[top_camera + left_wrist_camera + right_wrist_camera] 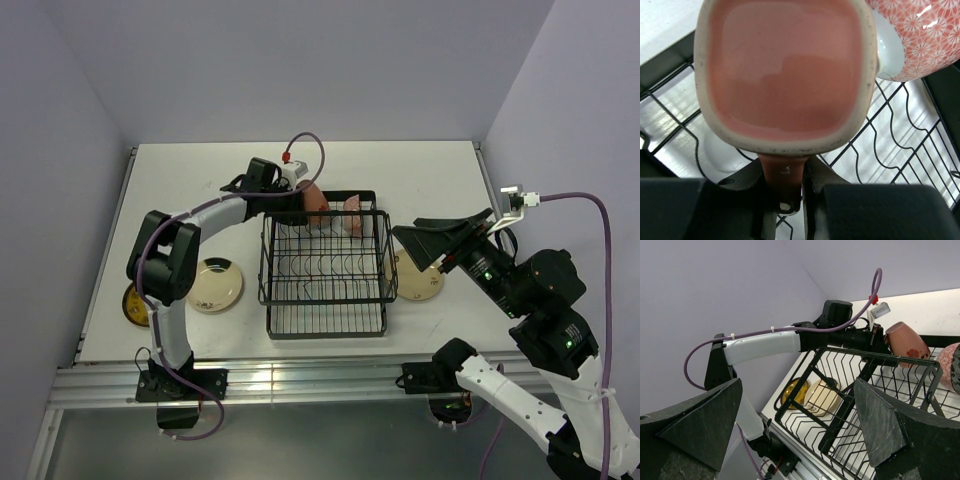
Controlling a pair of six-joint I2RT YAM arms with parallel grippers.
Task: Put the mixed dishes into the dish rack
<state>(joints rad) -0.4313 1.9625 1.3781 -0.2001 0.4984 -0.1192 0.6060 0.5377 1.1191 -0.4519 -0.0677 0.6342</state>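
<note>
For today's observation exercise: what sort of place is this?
Probably a robot test booth: plain lilac walls enclose a white table; a left robot arm and a right robot arm flank a black wire dish rack.

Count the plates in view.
3: a yellow plate at far left, a cream plate beside it, and a second cream plate right of the dish rack, partly hidden.
</note>
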